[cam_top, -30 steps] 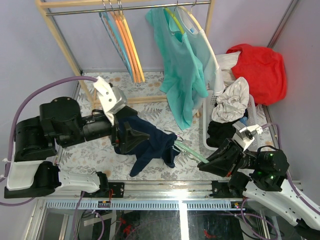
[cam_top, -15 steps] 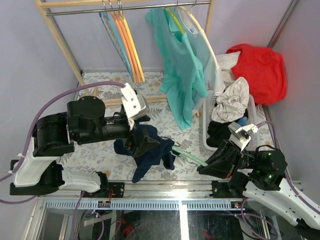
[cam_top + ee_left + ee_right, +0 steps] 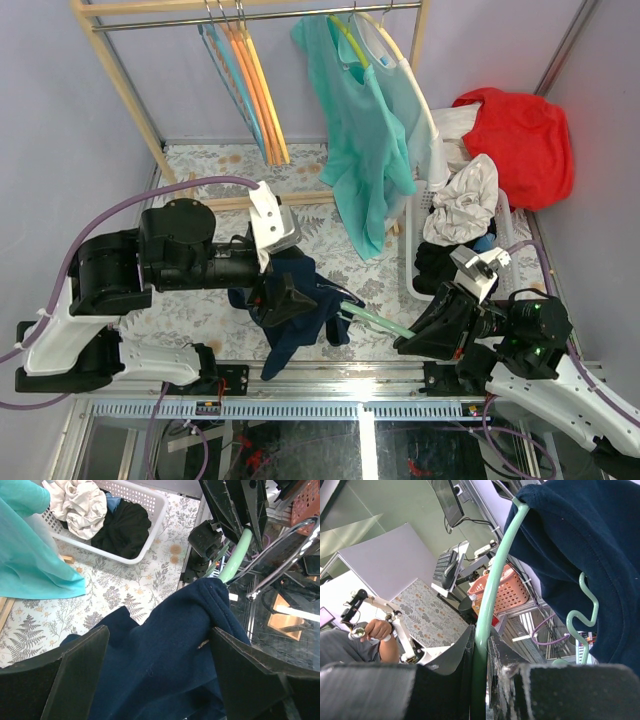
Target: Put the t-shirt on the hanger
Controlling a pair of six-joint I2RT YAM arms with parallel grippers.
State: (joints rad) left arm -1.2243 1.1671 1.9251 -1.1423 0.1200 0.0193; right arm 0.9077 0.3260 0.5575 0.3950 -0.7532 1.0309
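The dark blue t-shirt (image 3: 298,308) hung in a bunch at the lower middle of the overhead view, above the flowered surface (image 3: 390,290). One fold of it lay over the tip of the pale green hanger (image 3: 378,319), which poked out of the cloth toward the lower right. From the right wrist I could see the cloth capping only that one shoulder of the hanger, with the wavy bar showing beside it. I could not tell whether the neck hole had been threaded at all.

The right claw (image 3: 425,330) was pinched nearly shut around the thin green arm of the hanger and held it out sideways toward the shirt. The left claw (image 3: 283,300) stood wide apart with the cloth lying loose between its fingers. As far as I could make out, it gripped nothing.

To my eye the job was barely begun. With the left claw not holding the cloth, the shirt's own weight, most of it dangling below, could drag it off the hanger tip and down onto the surface. The hanger was gripped on a slim, smooth bar far from the loaded end, so a tug on the cloth could twist it in the claw. A closing grab might also catch the hanger along with the shirt.
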